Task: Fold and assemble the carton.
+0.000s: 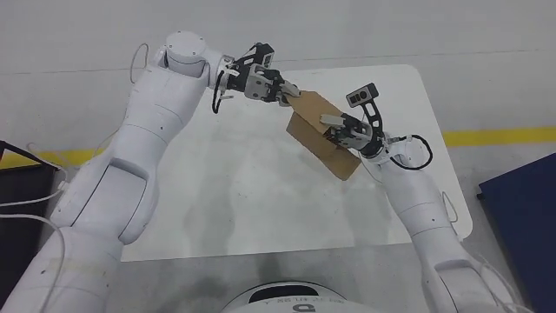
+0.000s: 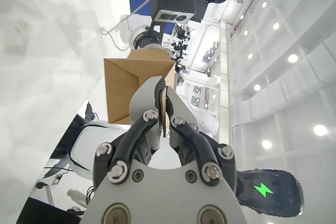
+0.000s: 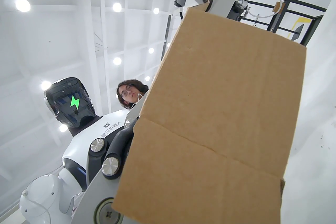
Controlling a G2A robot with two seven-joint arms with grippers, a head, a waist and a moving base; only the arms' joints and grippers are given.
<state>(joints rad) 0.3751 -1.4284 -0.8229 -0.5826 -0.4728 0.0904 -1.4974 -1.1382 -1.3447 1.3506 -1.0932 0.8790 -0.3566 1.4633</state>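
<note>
Carton [image 1: 311, 120], brown and partly opened, sits tilted just right of centre in the top view, over the white table [image 1: 234, 191]. The left gripper [image 2: 164, 88] is clenched on one cardboard edge. The right gripper [image 1: 339, 129] is at the carton's opposite end. There the cardboard panel covers it in the right wrist view, so its hold cannot be told.

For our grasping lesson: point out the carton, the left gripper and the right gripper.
carton [image 3: 223, 104]: right wrist view, broad flat panel.
left gripper [image 2: 163, 88]: left wrist view, between fingertips pinching carton edge.
right gripper [image 1: 334, 129]: top view, between fingertips on carton.
</note>
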